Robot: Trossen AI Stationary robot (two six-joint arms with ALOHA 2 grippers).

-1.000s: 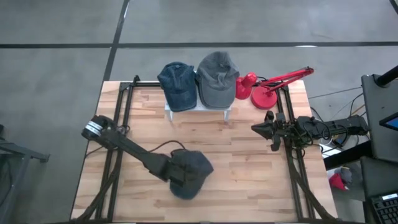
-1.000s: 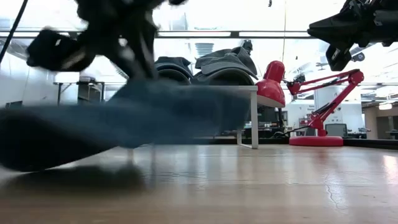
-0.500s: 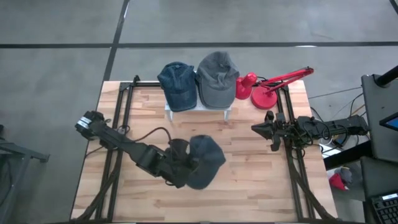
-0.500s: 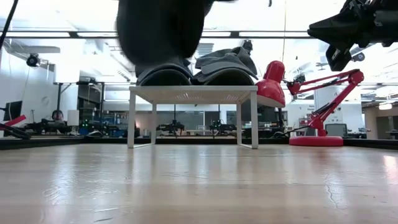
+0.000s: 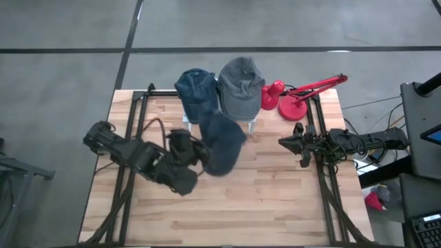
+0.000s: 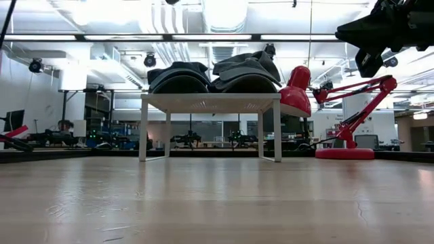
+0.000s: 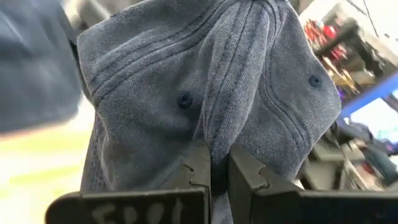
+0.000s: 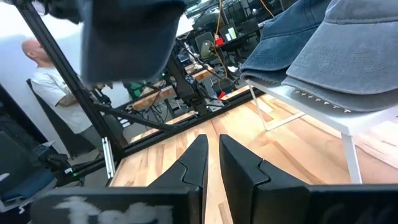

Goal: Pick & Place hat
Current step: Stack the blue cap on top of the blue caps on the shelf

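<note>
Mid-carry: the left hand (image 7: 211,171), clenched on a dark blue hat (image 5: 220,141), holds it in the air just in front of the white stand (image 5: 251,122), where two hats, one blue (image 5: 195,93) and one grey (image 5: 241,84), already sit; next, it likely must move over and come down onto the stand. The right hand (image 5: 295,143) waits, closed and empty, at the table's (image 5: 275,200) edge by one red lamp (image 5: 296,96)

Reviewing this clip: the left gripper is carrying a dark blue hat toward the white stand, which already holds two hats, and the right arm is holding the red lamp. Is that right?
Not quite. The right gripper is shut on nothing and waits at the table's right edge, apart from the red lamp, as the high view shows. The rest holds: the left gripper grips the dark blue hat near the white stand with two hats.
</note>
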